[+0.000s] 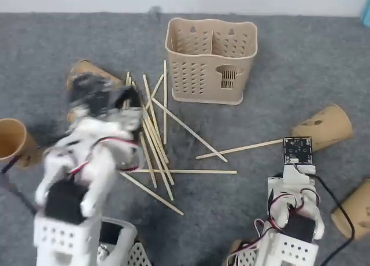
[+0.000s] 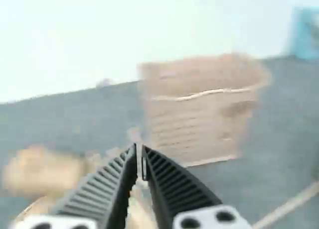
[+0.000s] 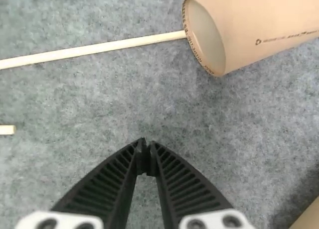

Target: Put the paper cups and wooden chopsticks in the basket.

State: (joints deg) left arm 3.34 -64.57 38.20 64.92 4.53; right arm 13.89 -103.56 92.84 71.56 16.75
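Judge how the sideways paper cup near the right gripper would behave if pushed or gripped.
The paper cup lies on its side, so a nudge would probably roll it, curving because it tapers. Its thin open rim looks easy to crush under a firm squeeze. Being hollow paper, it is likely light and may skid away.

The left arm (image 1: 95,153) is blurred and partly hides a paper cup (image 1: 87,67); the basket (image 2: 199,114) looks smeared.

White plastic arms (image 1: 95,156), black servo blocks (image 1: 63,201), red-black-white cables (image 1: 270,211), perforated white bases (image 1: 58,237), black ribbed claw (image 3: 146,157)
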